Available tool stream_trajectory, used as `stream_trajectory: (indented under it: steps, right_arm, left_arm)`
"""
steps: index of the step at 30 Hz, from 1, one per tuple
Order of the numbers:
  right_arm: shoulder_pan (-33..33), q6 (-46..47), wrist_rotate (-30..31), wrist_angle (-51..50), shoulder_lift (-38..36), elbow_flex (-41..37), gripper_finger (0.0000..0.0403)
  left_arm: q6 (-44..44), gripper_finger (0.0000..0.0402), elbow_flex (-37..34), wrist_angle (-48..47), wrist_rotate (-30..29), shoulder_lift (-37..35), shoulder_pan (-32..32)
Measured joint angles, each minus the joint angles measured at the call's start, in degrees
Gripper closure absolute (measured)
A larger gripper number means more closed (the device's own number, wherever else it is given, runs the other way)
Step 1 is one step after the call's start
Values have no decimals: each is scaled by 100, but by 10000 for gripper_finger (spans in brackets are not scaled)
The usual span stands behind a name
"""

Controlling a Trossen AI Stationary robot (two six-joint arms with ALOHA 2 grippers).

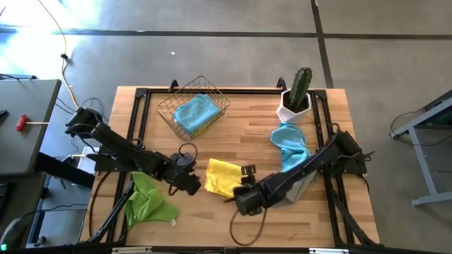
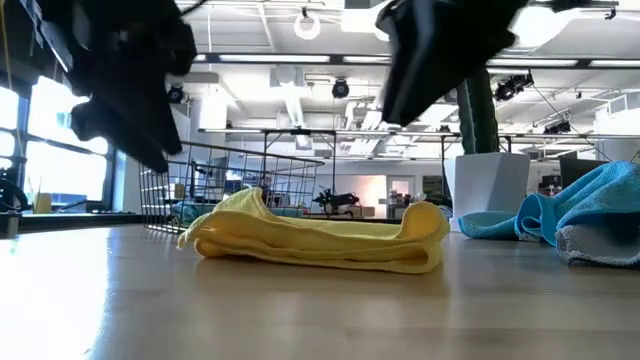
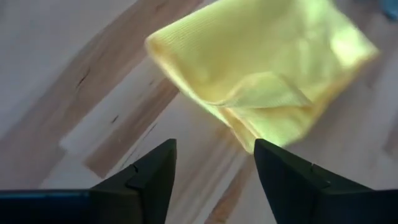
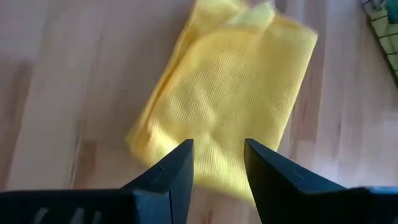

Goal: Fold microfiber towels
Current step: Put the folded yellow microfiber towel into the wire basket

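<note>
A yellow towel (image 1: 222,176) lies folded on the table's middle near part, with its layers loose and uneven. My left gripper (image 1: 195,185) hovers just off the towel's left edge. It is open (image 3: 214,146) with nothing between its fingers, and the towel's corner (image 3: 261,81) lies beyond them. My right gripper (image 1: 247,174) hangs over the towel's right edge, also open (image 4: 219,144) and empty, with the towel (image 4: 230,93) below it. Neither gripper touches the cloth.
A wire basket (image 1: 176,106) at the far middle holds a light blue towel (image 1: 196,113). A lime green towel (image 1: 148,201) lies crumpled near the left front. Another light blue towel (image 1: 289,144) and a grey one (image 1: 305,187) lie at the right, by a potted cactus (image 1: 296,95).
</note>
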Motion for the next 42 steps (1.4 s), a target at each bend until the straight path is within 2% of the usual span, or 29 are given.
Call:
stream_trajectory:
  steps: [4,8,11,14,22,28,36,42]
  right_arm:
    - [113,-307,383,-527,-107,-12,270]
    - [32,-634,486,-202,-239,-334,269]
    - [-134,-738,189,495,-399,-897,269]
    - [-289,-710,-45,1424,-564,-1607,269]
    - [-545,-424,-49,4462,-768,-3138,269]
    - [-621,96,-29,5988,-734,-3847,269]
    - [-660,554,142,6421,-689,-4166,269]
    - [-781,524,246,6653,-451,-4166,269]
  left_arm:
    - [-838,167,-3,115,24,456,290]
    - [-814,154,0,543,38,796,576]
    - [-637,154,10,1165,73,1040,724]
    - [-646,156,-8,1331,131,1262,845]
    - [-1084,157,12,1415,160,1687,978]
    - [-1409,157,7,1717,244,1743,750]
    - [-1554,157,-4,2511,851,1793,692]
    - [-1567,157,5,3428,1203,2179,740]
